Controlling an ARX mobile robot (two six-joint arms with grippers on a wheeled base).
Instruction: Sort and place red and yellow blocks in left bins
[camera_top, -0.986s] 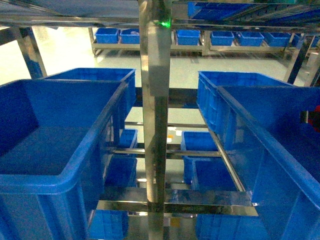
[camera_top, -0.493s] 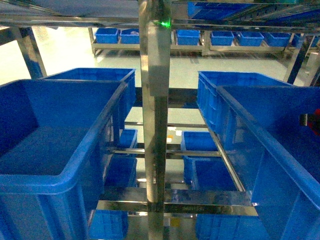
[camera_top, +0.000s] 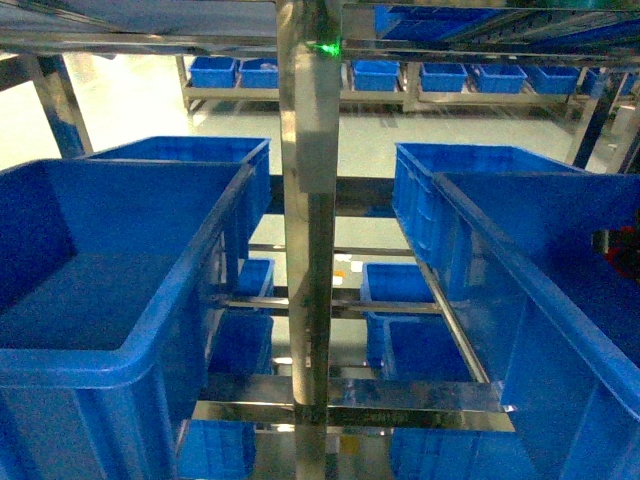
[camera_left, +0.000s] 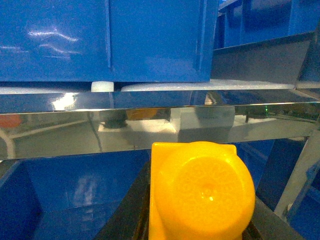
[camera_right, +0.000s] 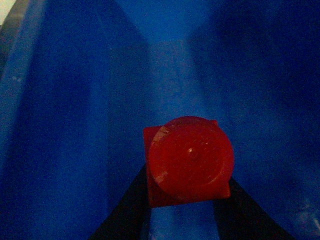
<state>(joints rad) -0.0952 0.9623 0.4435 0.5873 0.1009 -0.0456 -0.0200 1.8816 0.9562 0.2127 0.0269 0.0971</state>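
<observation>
A glossy red plastic brick with one round stud (camera_right: 189, 161) sits clamped in the right gripper (camera_right: 182, 200) inside a deep blue plastic crate (camera_right: 75, 100). The left gripper (camera_left: 200, 220) clamps a larger orange-yellow brick (camera_left: 200, 192) below a steel shelf rail (camera_left: 150, 130). Rising carelessly could knock it against the rail.

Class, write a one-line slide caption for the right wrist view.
Right gripper holds the red block, round stud facing the camera, against the smooth blue inside of a bin.

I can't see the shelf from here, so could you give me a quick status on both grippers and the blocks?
Left gripper shut on yellow block, below steel shelf rail. Right gripper shut on red block, over blue bin. Rail blocking straight up on the left.
</observation>
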